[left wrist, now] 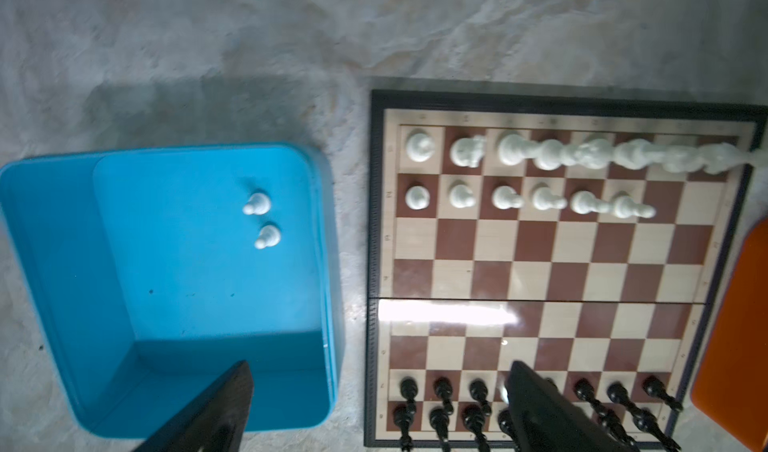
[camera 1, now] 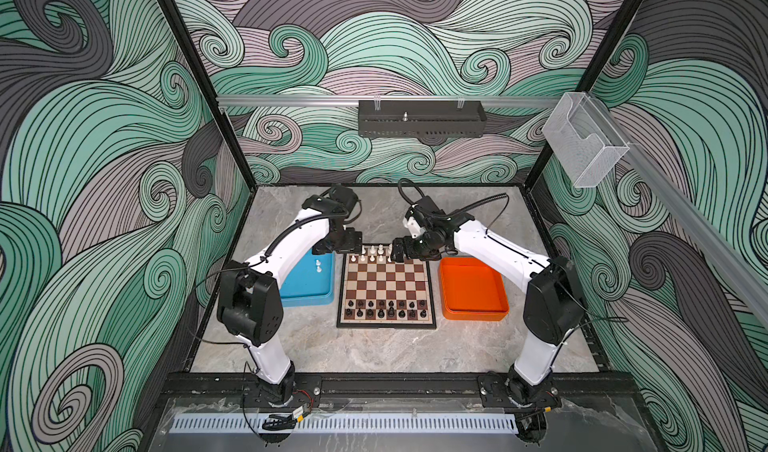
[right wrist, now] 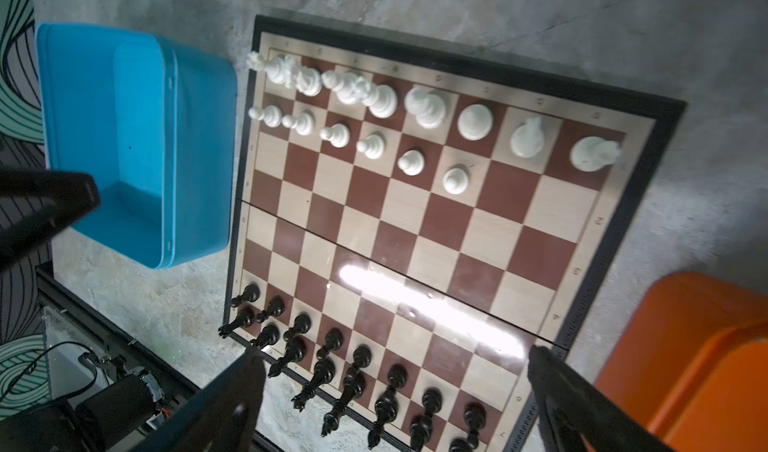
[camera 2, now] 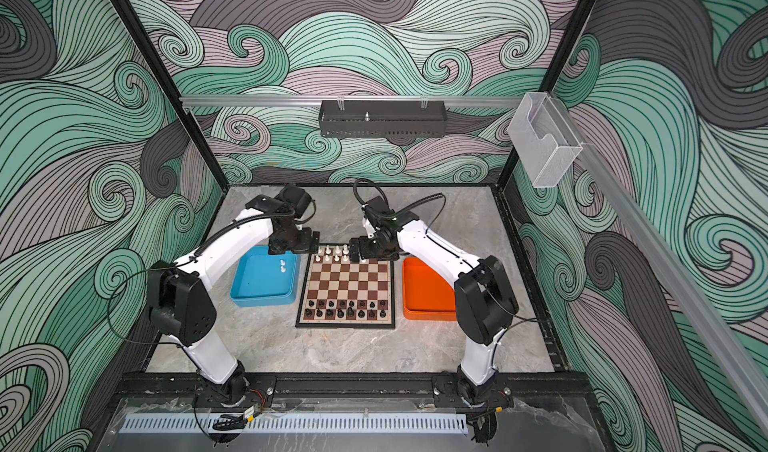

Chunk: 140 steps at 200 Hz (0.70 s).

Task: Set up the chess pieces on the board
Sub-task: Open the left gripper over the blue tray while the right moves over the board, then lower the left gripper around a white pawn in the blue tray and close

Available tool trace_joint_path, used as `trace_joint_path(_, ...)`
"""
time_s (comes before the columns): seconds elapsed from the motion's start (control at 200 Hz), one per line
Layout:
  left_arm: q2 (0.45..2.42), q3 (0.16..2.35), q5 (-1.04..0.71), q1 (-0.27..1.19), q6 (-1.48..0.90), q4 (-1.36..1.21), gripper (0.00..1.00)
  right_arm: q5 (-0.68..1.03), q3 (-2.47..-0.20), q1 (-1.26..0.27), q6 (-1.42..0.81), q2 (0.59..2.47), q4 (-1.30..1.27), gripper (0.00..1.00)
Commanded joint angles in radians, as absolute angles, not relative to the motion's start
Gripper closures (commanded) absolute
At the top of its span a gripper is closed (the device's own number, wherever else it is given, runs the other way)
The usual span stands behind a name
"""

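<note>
In both top views the board (camera 1: 386,281) lies mid-worktop. Two white pawns (camera 1: 318,265) stand upright in the blue tray (camera 1: 307,296), near its far corner beside the board. The left gripper (camera 1: 347,246) hovers by the board's far left corner, nearer to them than the right gripper (camera 1: 397,253) over the board's far right edge.

In the left wrist view the left jaws gape wide and empty, and the pawns (left wrist: 262,220) stand ahead of them. The far white row blurs together.

In the right wrist view the right jaws are wide and empty too. Two bare squares (right wrist: 569,217) end the pawn row; the tray's pawns are hidden.
</note>
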<state>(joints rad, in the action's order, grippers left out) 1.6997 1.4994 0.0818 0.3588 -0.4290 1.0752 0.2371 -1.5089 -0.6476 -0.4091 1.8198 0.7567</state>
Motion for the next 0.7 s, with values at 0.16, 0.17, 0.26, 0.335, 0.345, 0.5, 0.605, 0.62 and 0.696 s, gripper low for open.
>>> trace_joint_path(0.16, 1.686, 1.395, 0.006, 0.192, -0.417, 1.056, 0.01, 0.264, -1.548, -0.686, -0.431, 1.850, 0.738, 0.02)
trace_joint_path(0.17, 1.687, 1.390, 0.003, 0.185, -0.418, 1.050, 0.01, 0.263, -1.547, -0.687, -0.430, 1.849, 0.737, 0.02)
trace_joint_path(0.26, 1.709, 1.364, 0.023, 0.148, -0.415, 1.029, 0.02, 0.267, -1.537, -0.687, -0.428, 1.836, 0.727, 0.02)
trace_joint_path(0.335, 1.740, 1.355, 0.025, 0.127, -0.414, 1.016, 0.05, 0.271, -1.525, -0.686, -0.424, 1.825, 0.717, 0.02)
trace_joint_path(0.345, 1.743, 1.353, 0.025, 0.125, -0.414, 1.014, 0.05, 0.273, -1.525, -0.687, -0.424, 1.823, 0.717, 0.02)
trace_joint_path(0.5, 1.807, 1.350, 0.019, 0.114, -0.425, 0.983, 0.16, 0.262, -1.507, -0.684, -0.414, 1.808, 0.716, 0.02)
trace_joint_path(0.605, 1.829, 1.337, 0.031, 0.114, -0.458, 0.958, 0.23, 0.253, -1.489, -0.683, -0.408, 1.796, 0.717, 0.02)
trace_joint_path(0.62, 1.831, 1.337, 0.031, 0.114, -0.462, 0.955, 0.24, 0.251, -1.487, -0.683, -0.408, 1.794, 0.717, 0.02)
trace_joint_path(0.696, 1.846, 1.337, 0.036, 0.115, -0.472, 0.944, 0.28, 0.249, -1.472, -0.678, -0.408, 1.783, 0.716, 0.02)
